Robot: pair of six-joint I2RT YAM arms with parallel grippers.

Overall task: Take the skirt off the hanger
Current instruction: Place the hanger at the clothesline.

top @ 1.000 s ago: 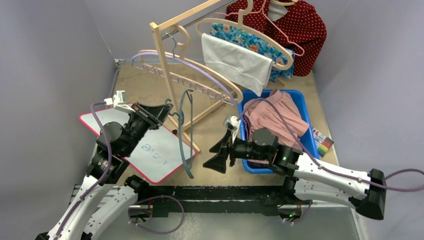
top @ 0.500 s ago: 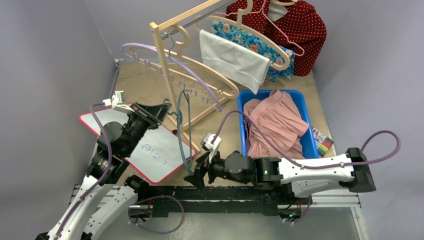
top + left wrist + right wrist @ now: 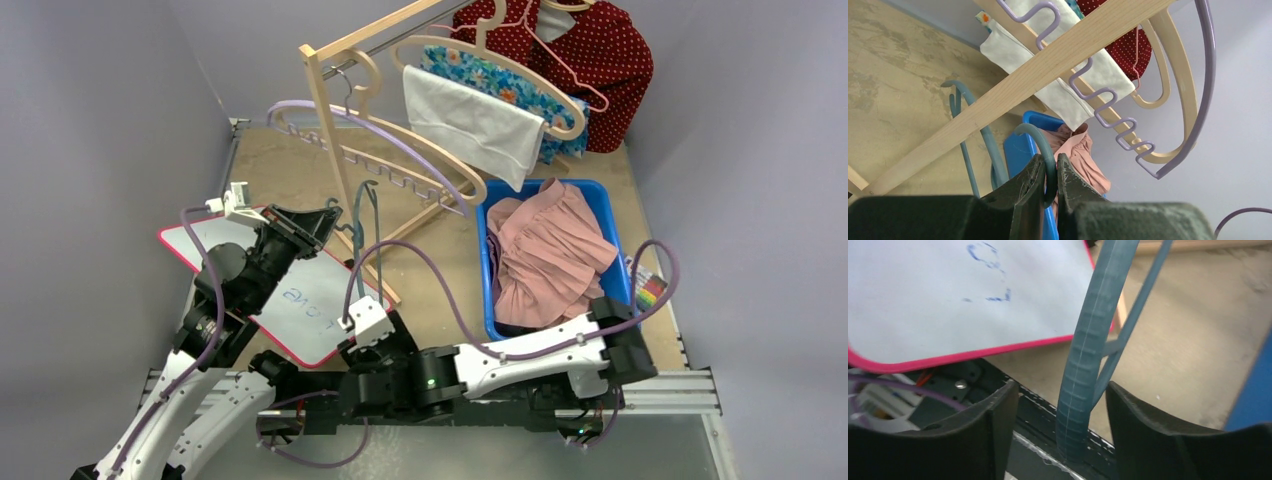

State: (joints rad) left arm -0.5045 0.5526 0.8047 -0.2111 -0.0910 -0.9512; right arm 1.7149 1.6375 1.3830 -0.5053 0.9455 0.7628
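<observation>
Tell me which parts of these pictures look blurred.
Top external view: even light, all sharp. Left wrist view: the left gripper is blurred at the bottom, the wooden rack behind is sharp. Right wrist view: the teal hanger is sharp, the right gripper dark and soft.

the pink skirt (image 3: 550, 250) lies crumpled in the blue bin (image 3: 597, 196), off the hanger (image 3: 1088, 350). the teal hanger stands upright and bare, left of the bin.
</observation>
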